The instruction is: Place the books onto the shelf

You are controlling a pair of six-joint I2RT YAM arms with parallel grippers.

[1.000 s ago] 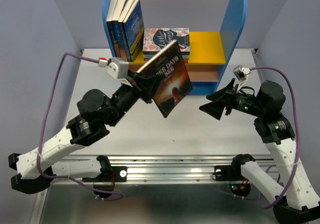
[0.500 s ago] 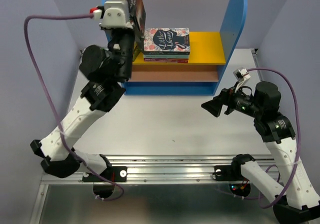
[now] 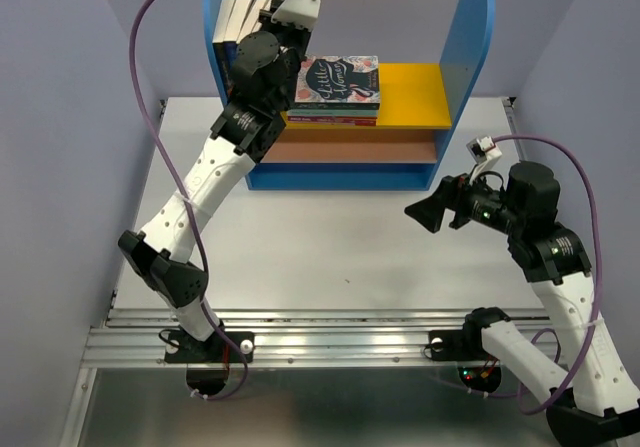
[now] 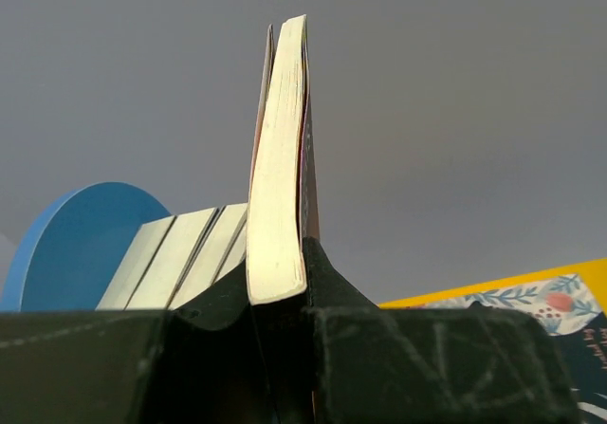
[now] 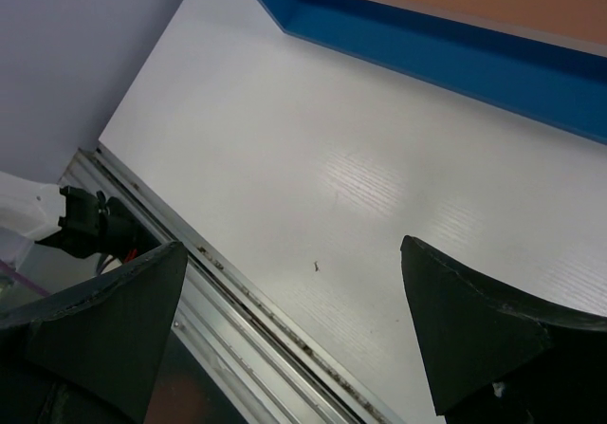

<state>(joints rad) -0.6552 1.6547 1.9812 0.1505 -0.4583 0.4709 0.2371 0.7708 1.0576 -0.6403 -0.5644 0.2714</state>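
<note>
Left end effector (image 4: 280, 291) grips book (image 4: 277, 158), title unseen.

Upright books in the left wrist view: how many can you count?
5: four books lean together against the blue panel at left; one book stands gripped in the left fingers, centre. More may hide behind it.

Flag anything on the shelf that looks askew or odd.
Nothing spilled or damaged. One mismatch: the floral stack lies flat on the yellow board, while the other books stand leaning against the left panel.
</note>
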